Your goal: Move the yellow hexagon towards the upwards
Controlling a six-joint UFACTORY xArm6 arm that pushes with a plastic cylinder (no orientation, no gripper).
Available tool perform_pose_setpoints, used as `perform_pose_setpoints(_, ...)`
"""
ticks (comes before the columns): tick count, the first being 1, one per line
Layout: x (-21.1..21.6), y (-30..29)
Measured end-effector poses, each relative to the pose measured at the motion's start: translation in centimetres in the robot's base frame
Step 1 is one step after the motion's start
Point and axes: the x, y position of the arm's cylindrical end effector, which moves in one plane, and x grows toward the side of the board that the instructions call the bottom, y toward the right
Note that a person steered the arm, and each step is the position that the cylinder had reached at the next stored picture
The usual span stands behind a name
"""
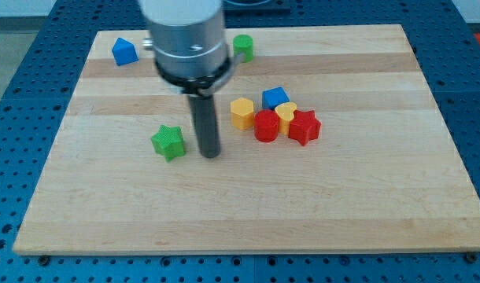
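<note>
Camera view, nearest first: my tip (211,153) rests on the wooden board (248,212), just right of the green star (168,142) and apart from it; being a plain rod, it has no jaws to open or close. Further up and right, the yellow hexagon (242,112) touches the red cylinder (266,126), with a yellow heart (286,114), red star (304,127) and blue cube (275,98) clustered there. Farthest, near the view's top, sit a blue block (124,52) and a green cylinder (243,47).
</note>
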Motion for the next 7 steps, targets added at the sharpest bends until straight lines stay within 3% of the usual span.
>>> perform_pose_setpoints(1, -1.5, 1.5)
perform_pose_setpoints(3, -9.8, 2.0)
perform_pose_setpoints(4, -10.9, 2.0)
perform_pose_setpoints(7, -6.2, 2.3)
